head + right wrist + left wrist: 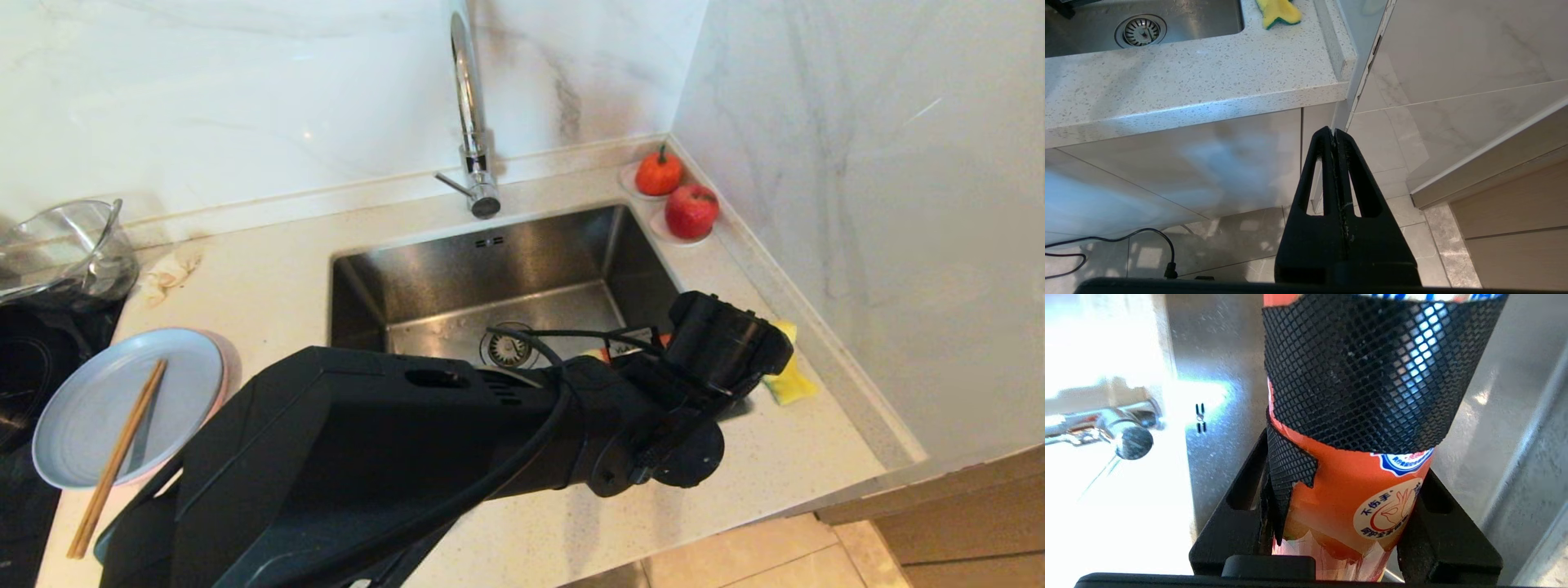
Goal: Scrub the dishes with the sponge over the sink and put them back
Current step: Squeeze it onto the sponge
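L arm fills the near head view, reaching across the front of the sink (pixel 457 278) toward its right rim.

Going L to R:
- Blue plate (pixel 90 408) sits on the counter (pixel 269 278) left of the sink, stacked on the pink plate (pixel 230 359), of which only an edge shows. Chopsticks (pixel 118 457) lie across the blue one. Both plates are well apart from either claw.
- Sink is bare apart from the drain (pixel 508 349); faucet (pixel 467 98) stands behind it.
- L gripper (pixel 1337 514) is over the sink's right side, half open, its fingers clamped round an orange bottle (pixel 1363 375) w/ a black mesh sleeve, prob. dish soap. So that claw is full.
- Sponge (pixel 790 380) lies on the counter just right of the sink, just beyond the L wrist and partly hidden by it. Its long axis seems to run front to back along the rim, though the hidden part makes that unsure.
- R gripper (pixel 1336 139) hangs just out past the counter's front edge, above counter height, fingers pressed together, holding nothing.

Key relation: the L claw is far nearer the sponge but occupied; the free R claw sits out in front and would need to move in over the counter edge. My guess is that the bottle has to be dealt w/ first.
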Controlling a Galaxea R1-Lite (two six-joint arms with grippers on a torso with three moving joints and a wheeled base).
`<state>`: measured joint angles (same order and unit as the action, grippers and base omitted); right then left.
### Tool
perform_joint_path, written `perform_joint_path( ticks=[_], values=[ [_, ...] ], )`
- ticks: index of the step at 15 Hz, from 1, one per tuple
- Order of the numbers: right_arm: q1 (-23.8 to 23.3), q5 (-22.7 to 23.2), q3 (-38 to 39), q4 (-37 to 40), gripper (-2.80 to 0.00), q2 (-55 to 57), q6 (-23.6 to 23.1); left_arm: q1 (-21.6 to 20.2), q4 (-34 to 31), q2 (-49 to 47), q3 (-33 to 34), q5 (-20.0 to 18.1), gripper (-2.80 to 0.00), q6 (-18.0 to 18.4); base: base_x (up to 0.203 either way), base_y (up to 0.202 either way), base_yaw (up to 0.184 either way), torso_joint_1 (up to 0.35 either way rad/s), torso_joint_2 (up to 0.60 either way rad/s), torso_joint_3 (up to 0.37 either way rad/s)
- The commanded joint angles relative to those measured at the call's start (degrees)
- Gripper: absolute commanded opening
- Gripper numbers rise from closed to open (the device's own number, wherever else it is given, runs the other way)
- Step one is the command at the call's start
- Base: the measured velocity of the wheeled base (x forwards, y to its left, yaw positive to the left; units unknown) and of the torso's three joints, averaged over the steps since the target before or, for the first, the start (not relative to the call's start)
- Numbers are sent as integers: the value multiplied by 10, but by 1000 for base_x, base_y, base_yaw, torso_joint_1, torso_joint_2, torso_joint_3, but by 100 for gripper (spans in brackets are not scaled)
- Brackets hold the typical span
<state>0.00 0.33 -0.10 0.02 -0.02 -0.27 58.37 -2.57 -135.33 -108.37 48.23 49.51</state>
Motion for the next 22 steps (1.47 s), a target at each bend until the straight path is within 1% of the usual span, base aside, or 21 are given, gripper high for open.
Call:
perform_joint_path(
  ticks=[1,3,4,6,9,14,17,18,22],
  values=[
    [0,0,0,0,-280,0,0,0,23,-6,0,3,-280,21,0,0,0,0,0,0],
    [0,0,0,0,-280,0,-1,0,40,-15,0,12,-280,26,0,0,0,0,0,0],
    [0,0,0,0,-280,0,-1,1,47,-17,1,18,-280,35,0,0,0,0,0,0],
    [0,0,1,0,-280,0,-1,1,44,-18,1,18,-280,39,0,0,0,0,0,0],
    [0,0,0,0,-280,0,0,0,46,-22,1,18,-280,73,0,0,0,0,0,0],
    [0,0,0,0,-280,0,0,-1,44,-22,1,19,-280,83,0,0,0,0,0,0],
    [0,0,0,0,-280,0,0,-3,46,-23,1,19,-280,99,0,0,0,0,0,0],
    [0,0,0,0,-280,0,-1,-3,46,-22,1,19,-280,111,0,0,0,0,0,0],
    [0,0,0,0,-280,0,0,-5,46,-21,1,20,-280,125,0,0,0,0,0,0]
  ],
)
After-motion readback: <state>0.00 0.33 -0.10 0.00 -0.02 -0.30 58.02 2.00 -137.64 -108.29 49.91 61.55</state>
